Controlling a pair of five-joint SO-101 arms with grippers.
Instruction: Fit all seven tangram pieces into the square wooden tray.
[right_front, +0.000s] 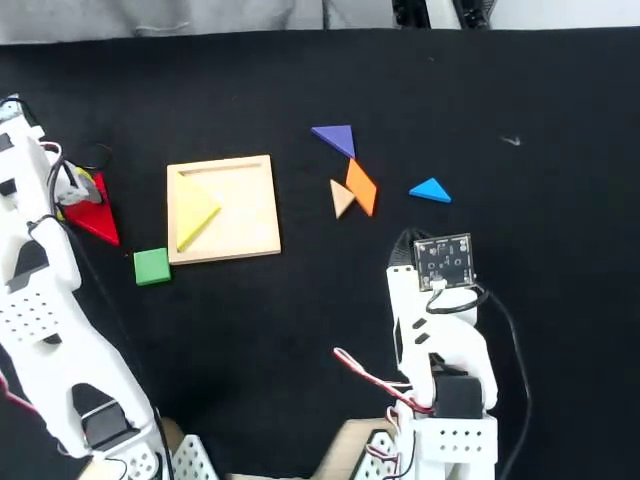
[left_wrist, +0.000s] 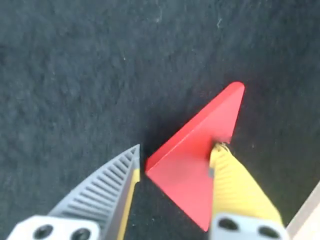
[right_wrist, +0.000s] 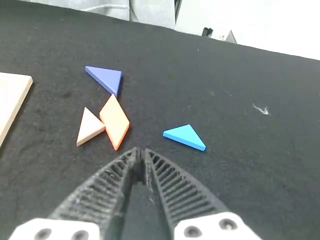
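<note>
On the black tabletop (right_front: 300, 330), a square wooden tray (right_front: 250, 215) lay flat with a large yellow triangle (right_front: 192, 210) inside it, lying in the tray's left half as seen from the high view. A small green square (right_front: 152, 266) sat on the cloth just outside the tray's lower left corner. A large red triangle (right_front: 95, 215) lay farther out on that same side, apart from the tray.

The left end effector (right_front: 75, 185) was down over the red triangle. From the left wrist view, this end effector (left_wrist: 178, 147) was partly open and closing, gripping nothing. Its yellow finger (left_wrist: 230, 185) lay over the face of the red triangle (left_wrist: 192, 160), while its grey ribbed finger (left_wrist: 105, 190) stood just clear of the triangle's near corner, with a strip of cloth between them.

Four more pieces lay to the right of the tray. A purple triangle (right_front: 336, 138) was nearest its far corner. An orange parallelogram (right_front: 361, 186) sat just below it, touching a pale tan triangle (right_front: 341, 197) on the tray's side. A blue triangle (right_front: 430, 190) lay alone, farthest from the tray.

The right end effector (right_front: 405, 245) hovered near these four, on the near side of them. From its own wrist view, the right end effector (right_wrist: 140, 160) was fully closed with its black fingers pressed together and nothing between them. It pointed between the parallelogram (right_wrist: 115, 121) and the blue triangle (right_wrist: 184, 136).
</note>
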